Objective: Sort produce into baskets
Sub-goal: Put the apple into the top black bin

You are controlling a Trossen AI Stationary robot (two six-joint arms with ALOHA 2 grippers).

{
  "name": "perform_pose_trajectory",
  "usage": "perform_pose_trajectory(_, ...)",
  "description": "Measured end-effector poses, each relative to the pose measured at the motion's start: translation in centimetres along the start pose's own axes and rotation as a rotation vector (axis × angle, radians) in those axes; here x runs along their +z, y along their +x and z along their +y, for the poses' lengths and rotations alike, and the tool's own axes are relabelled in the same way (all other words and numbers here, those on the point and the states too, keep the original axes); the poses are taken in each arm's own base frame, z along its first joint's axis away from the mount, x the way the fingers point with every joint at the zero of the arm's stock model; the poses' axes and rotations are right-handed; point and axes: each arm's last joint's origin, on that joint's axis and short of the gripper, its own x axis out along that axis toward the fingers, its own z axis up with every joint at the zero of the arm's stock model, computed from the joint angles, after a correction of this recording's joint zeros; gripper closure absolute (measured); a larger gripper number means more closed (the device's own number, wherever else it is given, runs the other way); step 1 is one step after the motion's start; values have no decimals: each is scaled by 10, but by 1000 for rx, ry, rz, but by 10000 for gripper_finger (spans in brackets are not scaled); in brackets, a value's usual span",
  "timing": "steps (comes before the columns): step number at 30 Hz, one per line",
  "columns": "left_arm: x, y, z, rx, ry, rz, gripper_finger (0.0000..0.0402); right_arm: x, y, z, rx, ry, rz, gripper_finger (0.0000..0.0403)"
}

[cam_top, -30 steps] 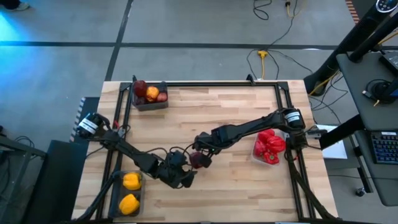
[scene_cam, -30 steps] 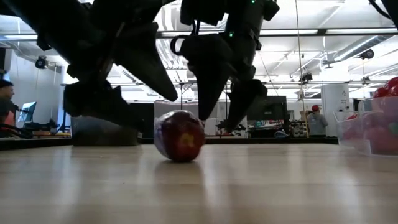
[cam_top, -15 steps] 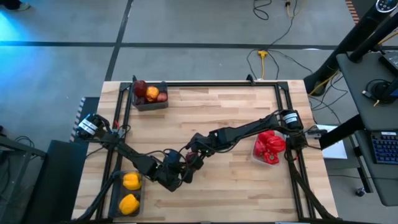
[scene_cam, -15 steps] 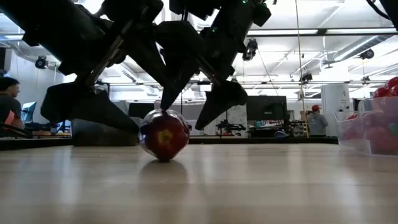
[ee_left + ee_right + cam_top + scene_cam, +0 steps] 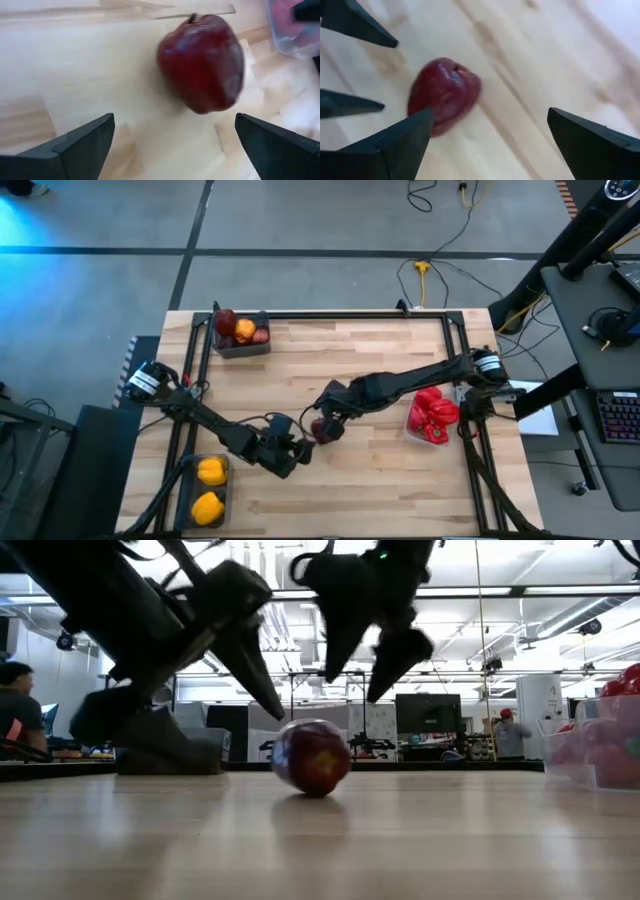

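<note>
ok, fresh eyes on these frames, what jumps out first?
A lone dark red apple lies loose mid-table, flanked by both grippers, left gripper and right gripper, each open and neither holding it. Around it sit sorted bins: yellow peppers near-left, red peppers right, mixed fruit far-left.

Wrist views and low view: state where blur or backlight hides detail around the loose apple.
Left wrist view: the apple is motion-smeared, its outline soft. Right wrist view: apple and wood grain streak with blur; the left gripper's fingers read sharper. Low view: bright ceiling lights leave the left gripper and right gripper as dark silhouettes above the table; the apple keeps a glossy highlight.
</note>
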Motion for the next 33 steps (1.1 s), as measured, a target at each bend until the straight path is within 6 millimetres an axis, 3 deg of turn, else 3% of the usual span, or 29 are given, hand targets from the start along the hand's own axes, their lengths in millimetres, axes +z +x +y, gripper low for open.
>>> perform_pose_trajectory(8,8,17,1,32,44,26,3,-10,-57,-23,-117,60,6,19)
perform_pose_trajectory(16,25,39,0,29,72,-16,3,-12,-71,-30,-186,108,-55,19)
perform_pose_trajectory(24,36,56,-1,12,29,-29,3,-13,-46,-35,-258,-69,36,19)
perform_pose_trajectory(30,38,55,-4,-20,8,-38,3,-29,11,-66,-213,-92,89,19)
perform_pose_trajectory(33,36,54,-5,-30,6,-30,3,-42,29,-75,-177,-44,87,19)
